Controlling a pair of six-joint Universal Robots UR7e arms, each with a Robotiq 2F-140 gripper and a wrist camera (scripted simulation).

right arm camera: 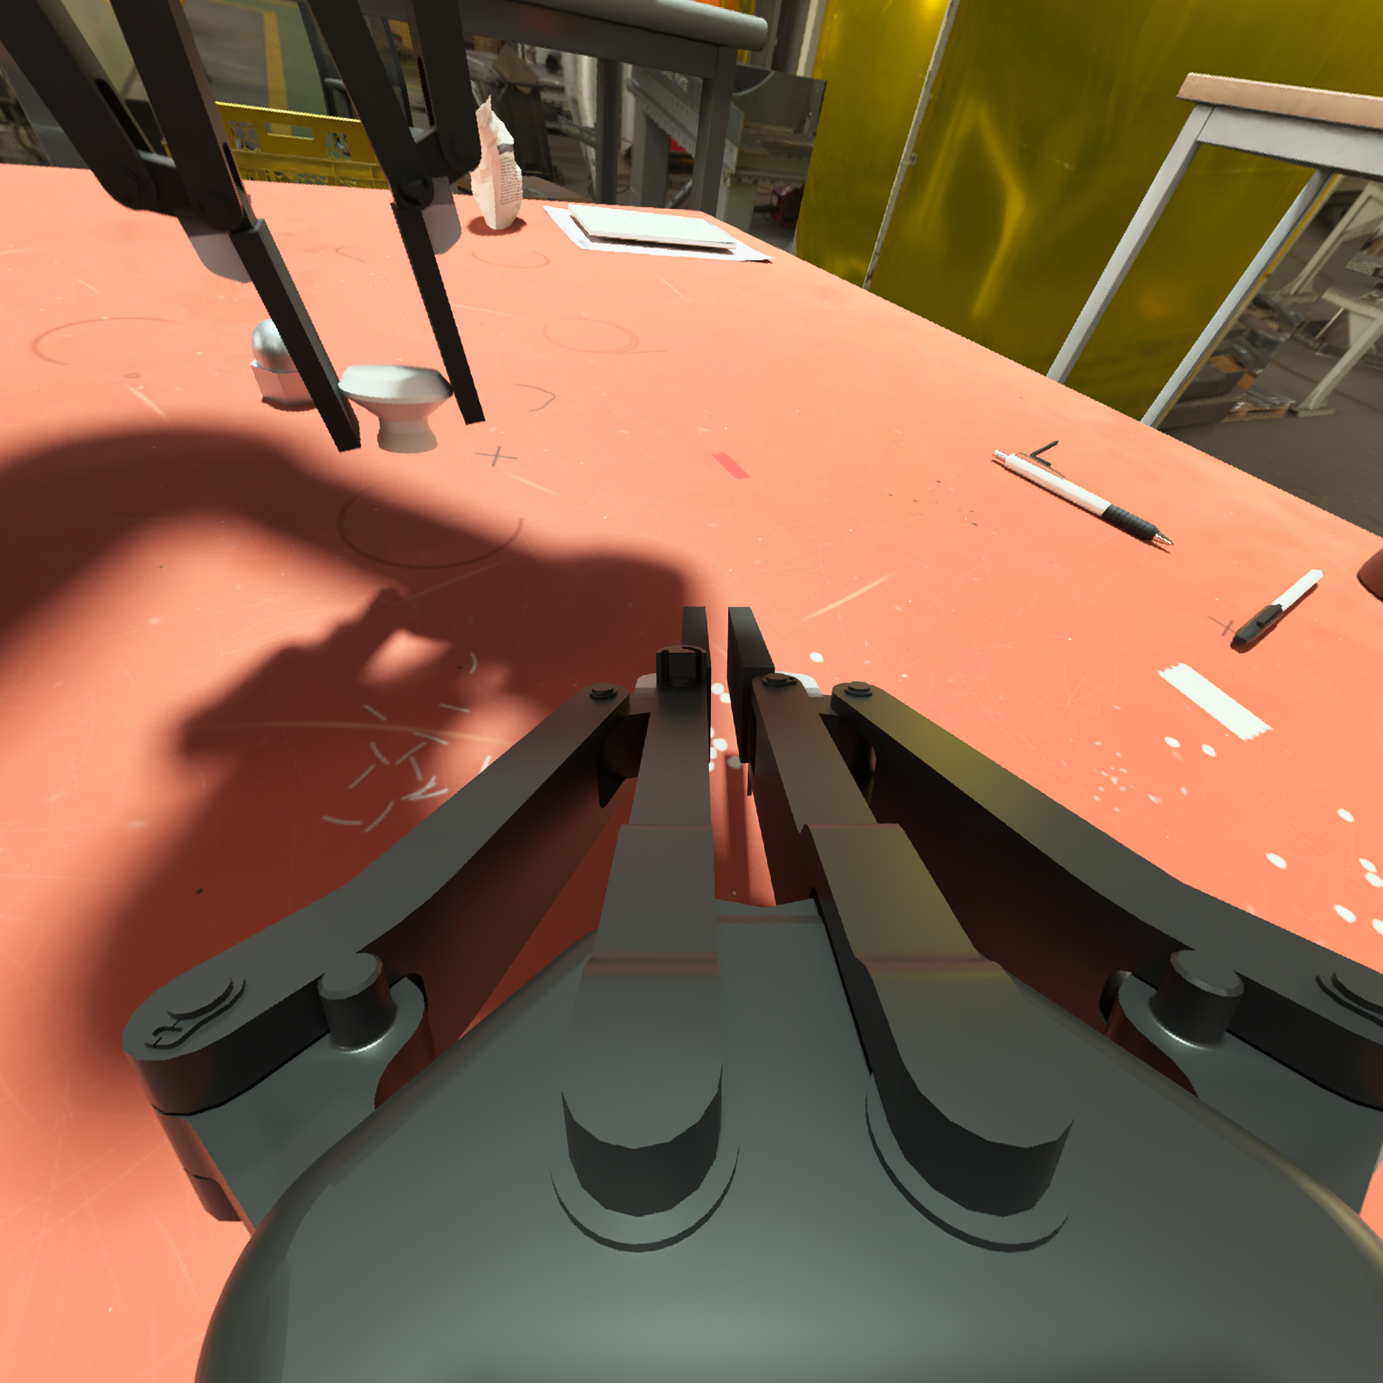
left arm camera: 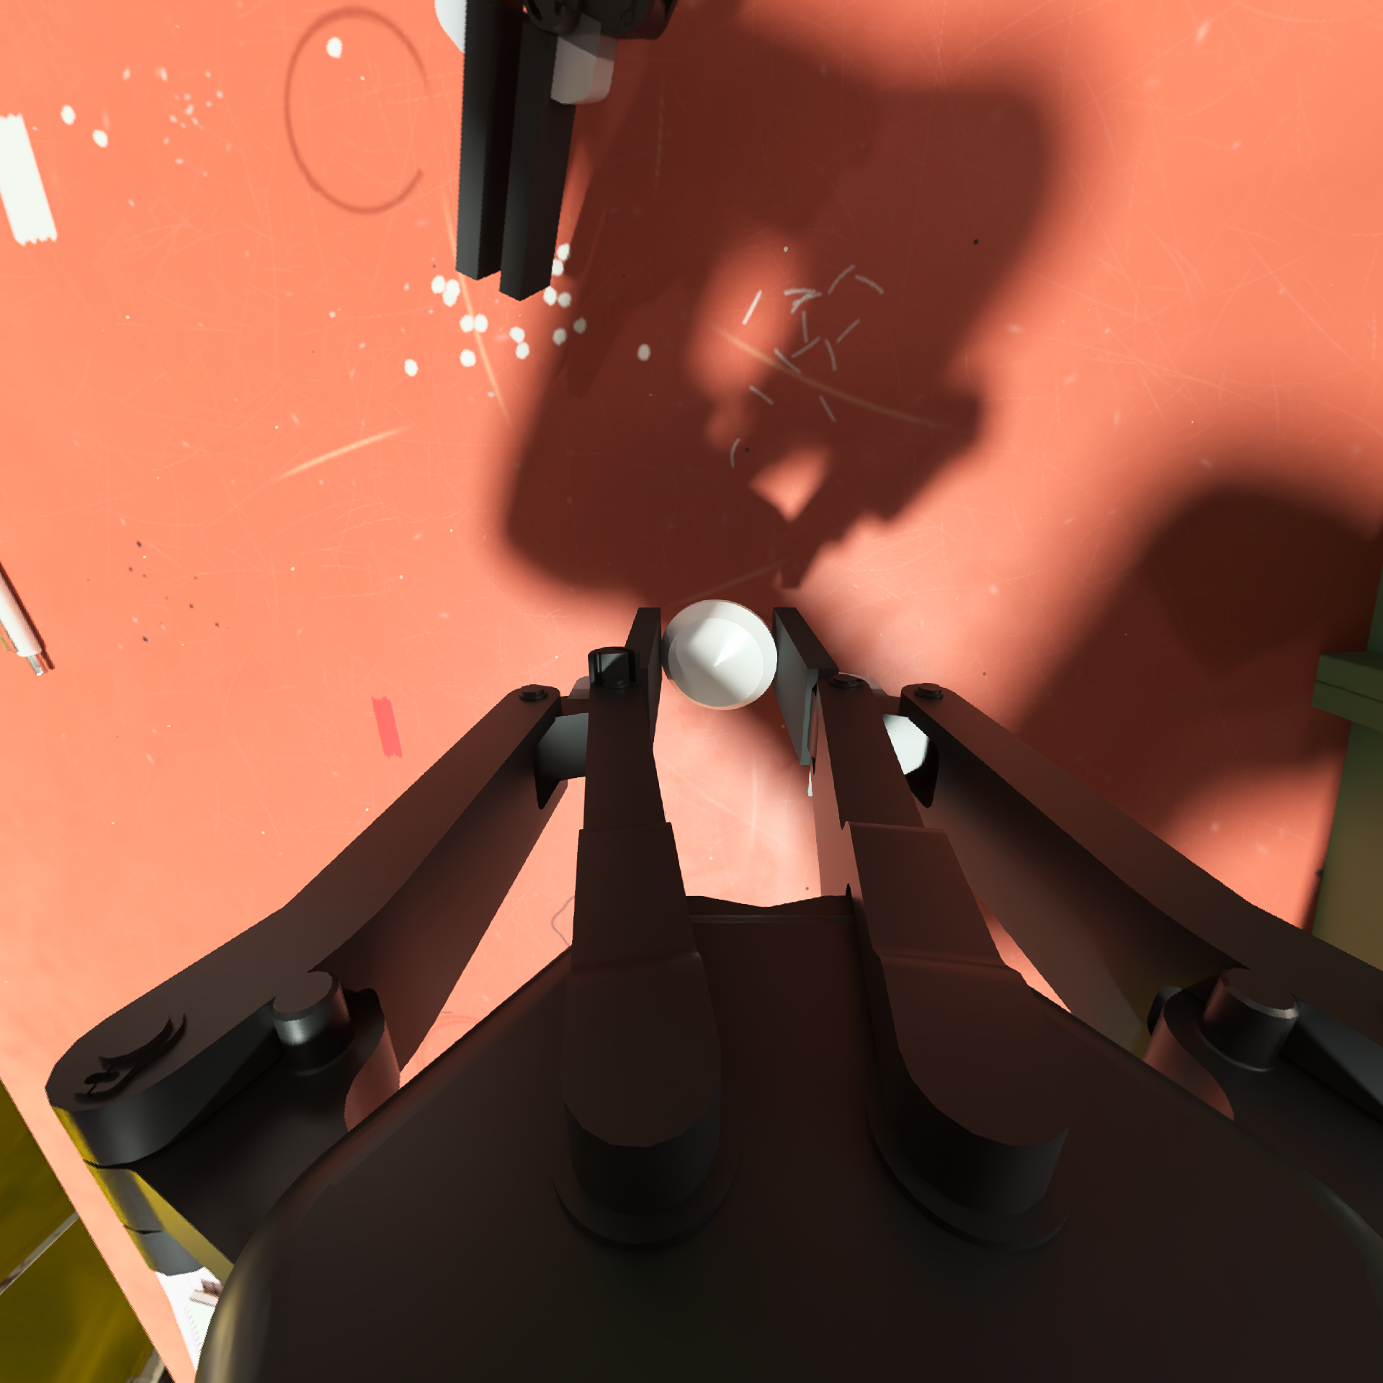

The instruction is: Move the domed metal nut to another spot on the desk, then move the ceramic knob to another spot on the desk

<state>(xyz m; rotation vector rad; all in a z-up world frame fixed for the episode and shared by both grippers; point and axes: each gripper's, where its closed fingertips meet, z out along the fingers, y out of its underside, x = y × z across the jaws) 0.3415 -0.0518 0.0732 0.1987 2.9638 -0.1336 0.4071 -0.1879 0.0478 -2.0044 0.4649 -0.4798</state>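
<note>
The white ceramic knob (left arm camera: 718, 655) stands upright on the salmon desk (left arm camera: 224, 449), between my left gripper's (left arm camera: 717, 612) two fingers, which touch it on both sides. In the right wrist view the knob (right arm camera: 395, 400) shows from the side, its foot at the desk, with the left gripper (right arm camera: 409, 432) straddling it. The domed metal nut (right arm camera: 273, 359) stands just behind and left of it, outside the fingers. In the left wrist view the nut (left arm camera: 905, 741) is mostly hidden under my finger linkage. My right gripper (right arm camera: 718, 621) is shut and empty, hanging above the desk away from both objects. It also shows at the top of the left wrist view (left arm camera: 509, 288).
A pen (right arm camera: 1085, 498) and a marker (right arm camera: 1276, 606) lie near the desk's right edge, with a white tape strip (right arm camera: 1212, 700) beside them. A paper stack (right arm camera: 651, 228) and a crumpled paper (right arm camera: 498, 168) sit at the far edge. A red tape scrap (right arm camera: 730, 464) lies mid-desk.
</note>
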